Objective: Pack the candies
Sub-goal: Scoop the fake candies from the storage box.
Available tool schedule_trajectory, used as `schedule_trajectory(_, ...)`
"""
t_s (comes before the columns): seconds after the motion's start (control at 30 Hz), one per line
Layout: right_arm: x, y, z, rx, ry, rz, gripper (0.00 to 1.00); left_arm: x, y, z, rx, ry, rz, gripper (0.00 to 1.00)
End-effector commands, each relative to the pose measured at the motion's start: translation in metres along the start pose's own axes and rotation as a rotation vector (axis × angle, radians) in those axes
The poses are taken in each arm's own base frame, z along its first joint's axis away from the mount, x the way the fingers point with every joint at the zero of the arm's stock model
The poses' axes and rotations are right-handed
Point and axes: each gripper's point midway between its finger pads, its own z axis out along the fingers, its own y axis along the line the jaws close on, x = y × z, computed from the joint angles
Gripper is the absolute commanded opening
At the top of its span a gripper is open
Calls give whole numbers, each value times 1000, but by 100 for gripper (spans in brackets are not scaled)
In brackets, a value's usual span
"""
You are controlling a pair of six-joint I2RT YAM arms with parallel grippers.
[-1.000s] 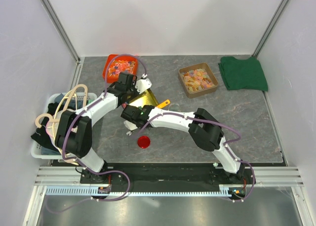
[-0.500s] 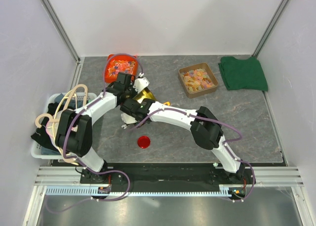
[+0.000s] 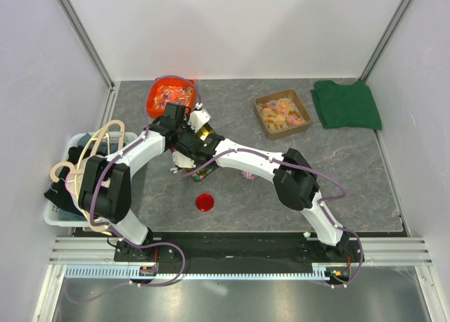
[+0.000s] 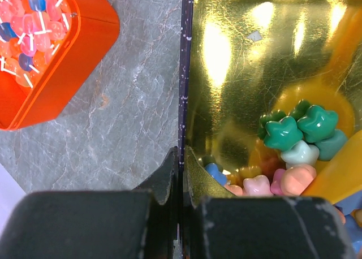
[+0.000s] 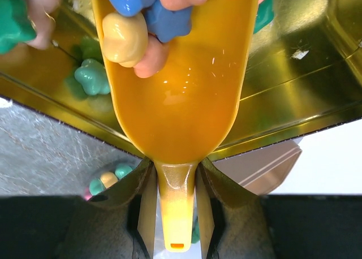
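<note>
- The left pincer (image 4: 182, 157) is clenched on the upright edge of a gold-lined pouch (image 4: 237, 72). Its two fingers are pressed flat together with the pouch wall between them.
- The right pincer (image 5: 176, 182) grips the narrow handle of an orange-yellow scoop (image 5: 175, 100), whose bowl reaches into the pouch's open mouth.
- Some of the candies (image 5: 141, 27), blue, cream and pink lumps, sit at the far end of the scoop's bowl. More of them, dark green, mint, pink and blue, are piled inside the pouch right beside the scoop.
- A few green and yellow ones show just outside the pouch's lower edge in the right wrist view. I cannot tell what they lie in.
- An orange-red tray (image 4: 73, 55) of pink and blue lollipops stands near the pouch, on its far-left side.
- A red round disc (image 3: 204, 202) lies on the bench (image 3: 351, 174), nearer the arm bases than the pouch.
- A brown tray (image 3: 283, 114) of orange-yellow gummies sits well right of the pouch, with a folded green cloth (image 3: 346, 104) further right again.
- A white basket (image 3: 60, 211) holding hangers stands well left of the pouch.
</note>
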Motion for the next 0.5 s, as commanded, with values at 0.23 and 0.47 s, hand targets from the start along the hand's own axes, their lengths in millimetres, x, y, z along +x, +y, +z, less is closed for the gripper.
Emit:
schedule_trajectory(0.23, -32, -24, 0, 83, -126, 125, 0, -24, 1, -5, 15, -81, -67, 2)
schedule_trajectory(0.47, -29, -41, -8, 121, -142, 177, 0, -20, 4, -2, 19, -76, -91, 2)
